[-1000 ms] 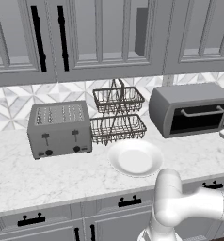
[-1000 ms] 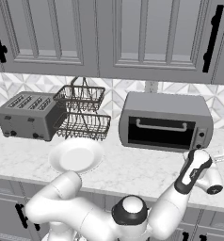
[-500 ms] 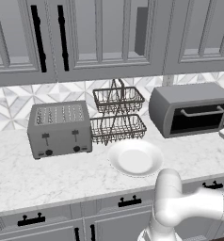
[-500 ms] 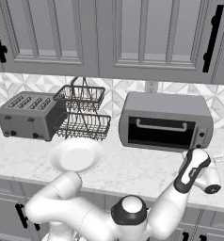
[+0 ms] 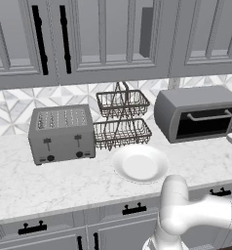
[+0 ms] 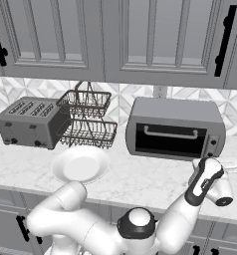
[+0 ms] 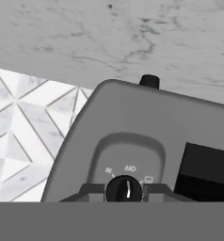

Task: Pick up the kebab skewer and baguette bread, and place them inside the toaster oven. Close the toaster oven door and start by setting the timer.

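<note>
Gripper [image 7: 124, 190] seemingly closed on timer knob [image 7: 124, 189]; toaster oven [image 6: 175, 128] sits upright

A: Toaster oven [image 5: 196, 113], left base view?
B: Right end cut off by the frame edge.
A: Hand view?
B: Dial [image 7: 124, 189] lower half hidden; OFF label readable; gripper [image 7: 124, 192] fingertips barely showing beside it.

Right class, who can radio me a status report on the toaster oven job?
End effector closed on timer dial. Toaster oven door shut. Plate well aside, nothing in the way.
</note>
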